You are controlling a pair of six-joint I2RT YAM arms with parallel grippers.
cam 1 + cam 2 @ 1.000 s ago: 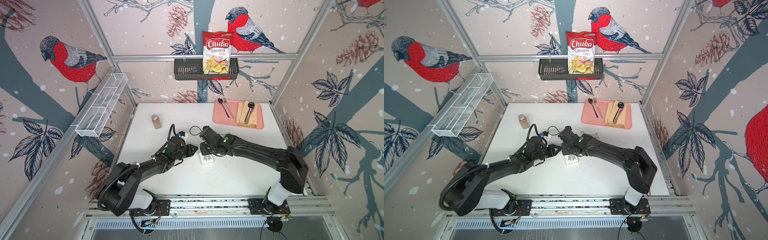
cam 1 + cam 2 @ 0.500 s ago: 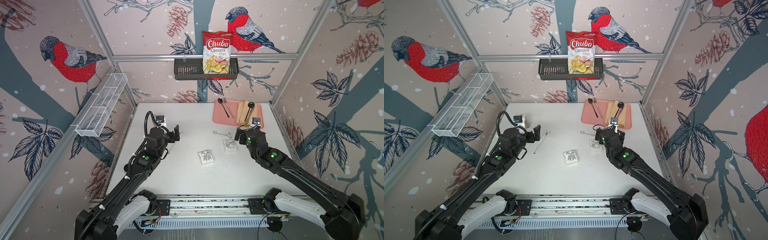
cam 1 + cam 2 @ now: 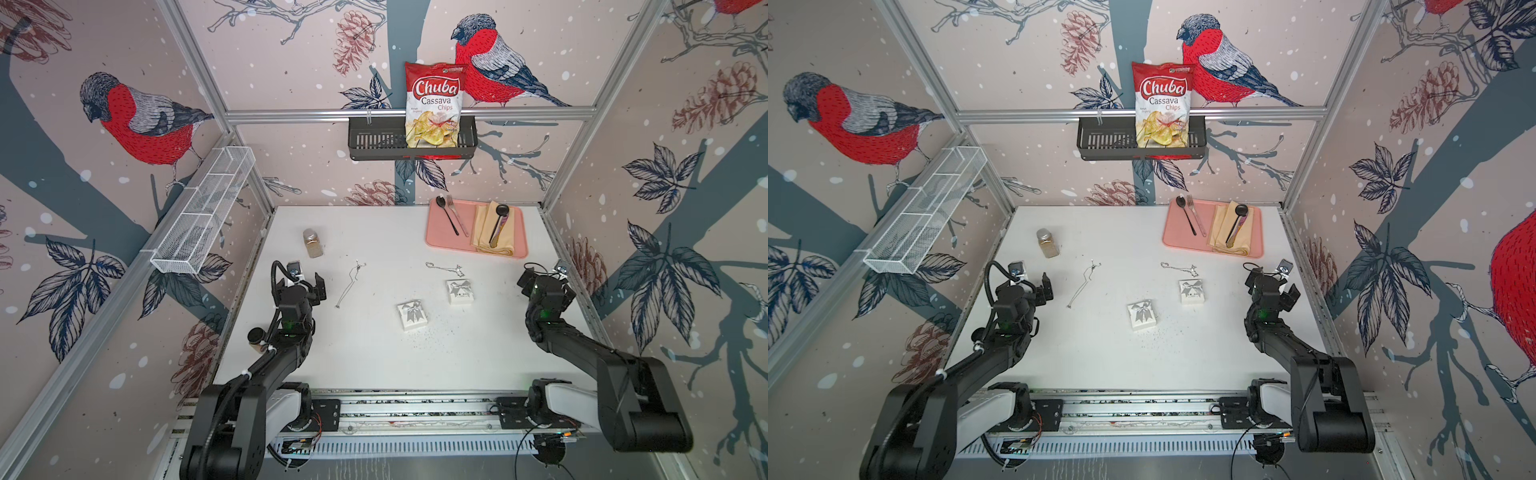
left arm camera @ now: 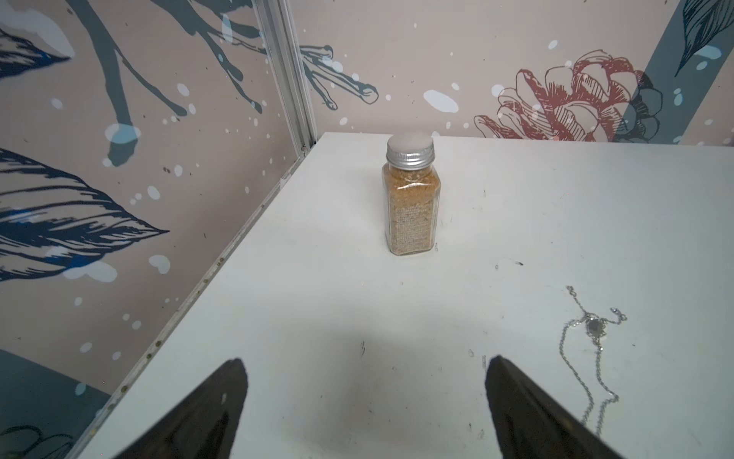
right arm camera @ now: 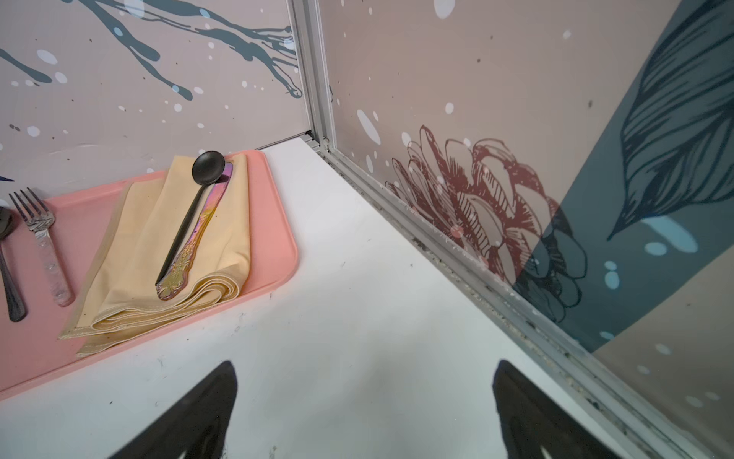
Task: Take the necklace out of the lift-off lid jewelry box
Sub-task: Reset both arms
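A thin silver necklace with a small pendant (image 3: 350,284) lies stretched out on the white desk (image 3: 374,361), outside any box, just beside the left gripper (image 4: 365,369) and apart from it. That gripper's jaws stand wide apart with nothing between them. In the left wrist view, the chain's near end is cut off behind one dark jaw.

A second silver chain (image 3: 444,268) lies farther back, just beside a small white square box piece printed with a grey bow (image 3: 460,291); whether they touch cannot be told. A second white bow-printed piece (image 3: 412,316) sits nearer the front, apart from both chains, with fine dark specks scattered beside it. In both top views the pieces are too small to tell which is lid and which is base.

The right gripper (image 5: 365,368) hovers near the right wall, its jaws released and empty. Its wrist view takes in only part of a pink plastic tray (image 5: 274,238), cut off at the frame edge and carrying a folded yellow napkin (image 5: 151,246) and cutlery. The necklace and box pieces lie outside that view.

A clear glass spice jar with a silver cap (image 4: 411,210) stands upright ahead of the left gripper. A small brown jar with a dark cap (image 3: 256,338) is half hidden behind the left arm at the desk's edge.
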